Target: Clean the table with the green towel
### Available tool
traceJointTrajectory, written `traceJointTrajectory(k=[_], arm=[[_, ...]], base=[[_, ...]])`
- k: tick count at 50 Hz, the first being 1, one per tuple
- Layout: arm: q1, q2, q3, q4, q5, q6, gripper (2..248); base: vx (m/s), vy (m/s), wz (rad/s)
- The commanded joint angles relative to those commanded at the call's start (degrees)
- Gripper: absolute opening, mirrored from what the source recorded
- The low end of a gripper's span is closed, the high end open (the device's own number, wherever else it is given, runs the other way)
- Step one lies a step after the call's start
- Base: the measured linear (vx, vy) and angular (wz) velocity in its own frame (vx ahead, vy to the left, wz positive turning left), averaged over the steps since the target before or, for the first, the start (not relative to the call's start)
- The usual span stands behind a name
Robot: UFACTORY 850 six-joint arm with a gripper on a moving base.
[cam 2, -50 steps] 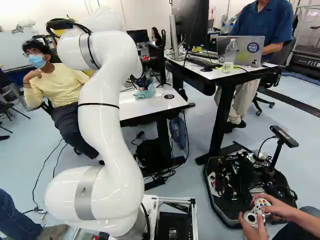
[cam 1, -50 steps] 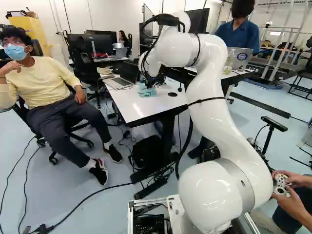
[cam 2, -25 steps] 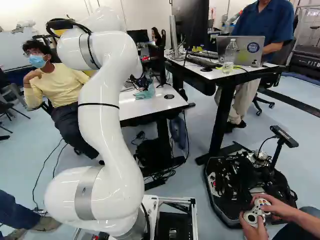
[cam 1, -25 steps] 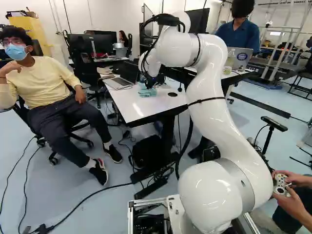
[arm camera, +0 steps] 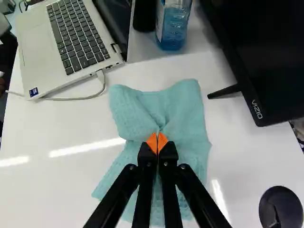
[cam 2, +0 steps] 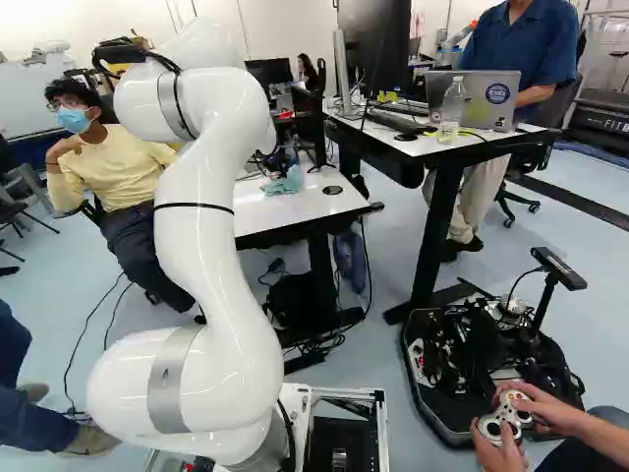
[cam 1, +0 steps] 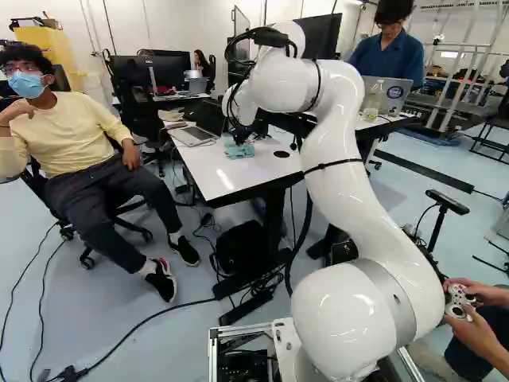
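At the far end of my arm the gripper (cam 1: 241, 137) is low over the white table (cam 1: 223, 177) in the left base view, with the green towel (cam 1: 239, 150) under it. From the wrist, the gripper (arm camera: 157, 143) has its orange pads pressed together on a pinched fold of the towel (arm camera: 176, 107). Creases run into the fingertips; the rest of the cloth spreads ahead of and beneath the fingers on the tabletop (arm camera: 42, 128). The fingers hide part of its middle.
Ahead of the gripper are an open laptop (arm camera: 78, 35) and a bottle of blue liquid (arm camera: 172, 23). A black monitor (arm camera: 266, 52) stands to one side, and a round black disc (arm camera: 280, 208) lies near the table edge. A person sits beside the table.
The arm's upper part has shifted slightly left in the left base view. Gripper and towel have moved a little the same way over the table. The base stays put.
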Motion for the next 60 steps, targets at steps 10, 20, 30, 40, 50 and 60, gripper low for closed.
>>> traceJointTrajectory(k=[10,20,30,40,50,60], arm=[[0.03,-2.63,-3.86,0.00,0.00,0.00,25],[0.02,-5.41,-7.96,0.00,0.00,0.00,25],[-0.20,-7.80,-11.52,0.00,0.00,0.00,25],[-1.29,-7.98,-11.79,0.00,0.00,0.00,25],[-2.15,-6.48,-9.56,0.00,0.00,0.00,25],[-2.18,-3.83,-5.62,0.00,0.00,0.00,25]], base=[[0.000,0.000,0.000],[0.000,0.000,0.000],[0.000,0.000,0.000],[0.000,0.000,0.000],[0.000,0.000,0.000],[0.000,0.000,0.000]])
